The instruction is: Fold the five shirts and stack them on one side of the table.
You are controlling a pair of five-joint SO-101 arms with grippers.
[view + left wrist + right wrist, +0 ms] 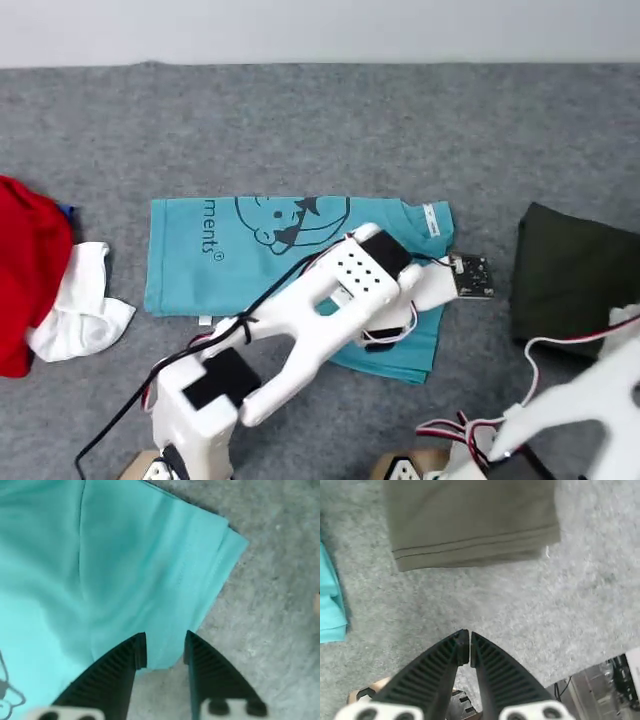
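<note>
At counter centre: teal shirt lying flat, partly folded | left hand spread over its folded corner | right hand pressed together, empty, near olive shirt at right edge | cloth judged soft, light, limp: pinch corner through all layers.

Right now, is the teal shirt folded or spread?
Partly folded: the teal shirt forms a rectangle, with stacked layers at the edge by the left gripper.
</note>
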